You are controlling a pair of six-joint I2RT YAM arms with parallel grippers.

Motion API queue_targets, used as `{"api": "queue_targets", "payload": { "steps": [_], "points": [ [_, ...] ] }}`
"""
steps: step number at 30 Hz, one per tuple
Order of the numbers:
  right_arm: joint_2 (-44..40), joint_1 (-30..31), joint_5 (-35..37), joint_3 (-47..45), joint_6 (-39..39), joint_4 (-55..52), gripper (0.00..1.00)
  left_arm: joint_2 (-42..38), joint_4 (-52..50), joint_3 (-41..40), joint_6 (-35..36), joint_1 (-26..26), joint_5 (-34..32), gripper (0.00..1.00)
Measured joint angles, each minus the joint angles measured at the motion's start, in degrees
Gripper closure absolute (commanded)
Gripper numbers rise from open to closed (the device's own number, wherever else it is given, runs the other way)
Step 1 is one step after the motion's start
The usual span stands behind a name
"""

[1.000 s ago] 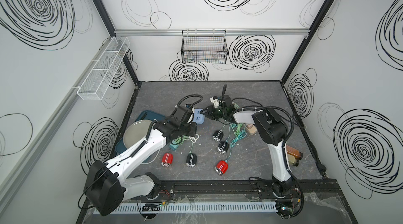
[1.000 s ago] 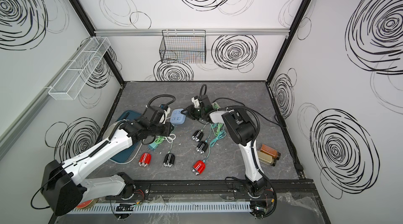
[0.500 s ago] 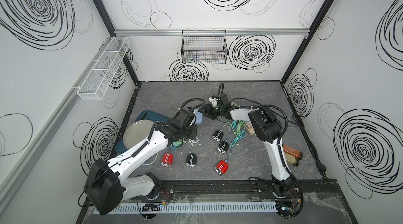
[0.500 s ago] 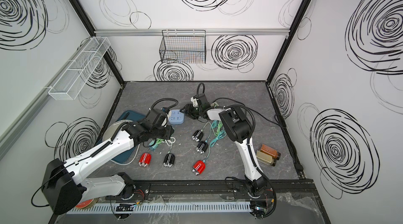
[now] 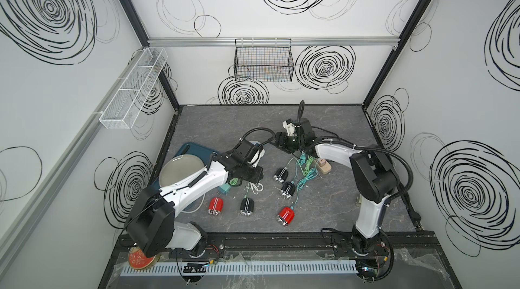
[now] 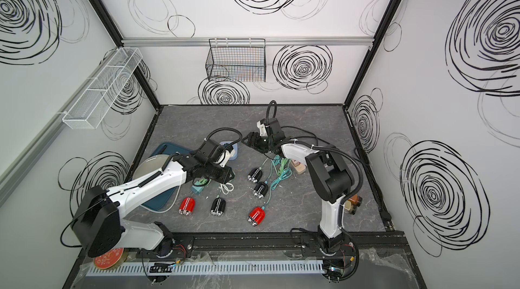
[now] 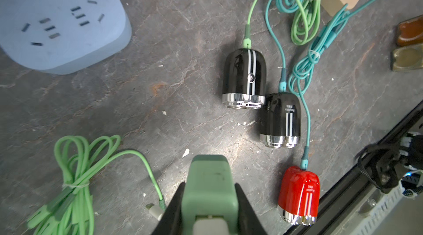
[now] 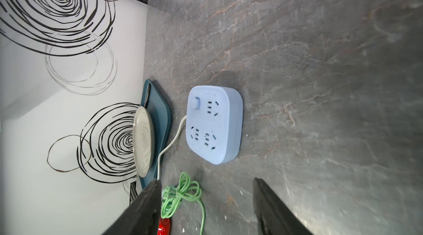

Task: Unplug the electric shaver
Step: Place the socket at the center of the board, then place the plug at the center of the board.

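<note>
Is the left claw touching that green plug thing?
Touching. The left wrist view shows the left claw shut on the green charger plug, with both fingers pressed against its sides.

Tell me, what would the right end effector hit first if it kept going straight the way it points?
Probably the blue power strip, which lies straight ahead of the open right end effector. The green cable coil is nearer but off to one side. Depth is hard to judge.
</note>
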Motion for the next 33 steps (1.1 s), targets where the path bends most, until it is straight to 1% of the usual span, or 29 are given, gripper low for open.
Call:
{"api": "queue_targets", "payload": {
  "steps": [5,10,17,23,26,30,31,33],
  "points": [
    [-8.9,0.1,1.0,-6.8,-2.2,-1.8,0.33,5.6,0.3,1.4,4.4,0.5,2.1,0.81],
    [-14.8,0.1,2.1,-11.1,-3.4,-4.0,0.32,10.5,-0.2,4.0,7.2,1.8,3.8,0.79],
    [-17.4,0.1,3.2,-12.6,-3.7,-4.7,0.32,14.9,-4.1,8.7,10.9,2.8,5.5,0.76],
    [-18.6,0.1,4.0,-13.9,-3.7,-5.0,0.32,17.5,-5.8,9.3,12.1,4.4,5.8,0.76],
    [-20.6,0.1,4.6,-15.0,-3.7,-6.0,0.31,18.7,-7.5,9.5,12.8,5.6,5.3,0.69],
    [-23.8,-0.4,5.1,-16.7,-3.9,-6.6,0.31,19.6,-9.6,10.5,13.9,6.1,5.2,0.65],
    [-24.5,-0.5,5.2,-17.0,-3.9,-6.8,0.31,19.8,-9.8,10.6,14.1,6.1,5.2,0.62],
    [-25.8,-1.0,5.3,-17.8,-3.9,-7.1,0.31,20.0,-10.1,10.7,14.5,6.2,4.9,0.48]
  ]
}}
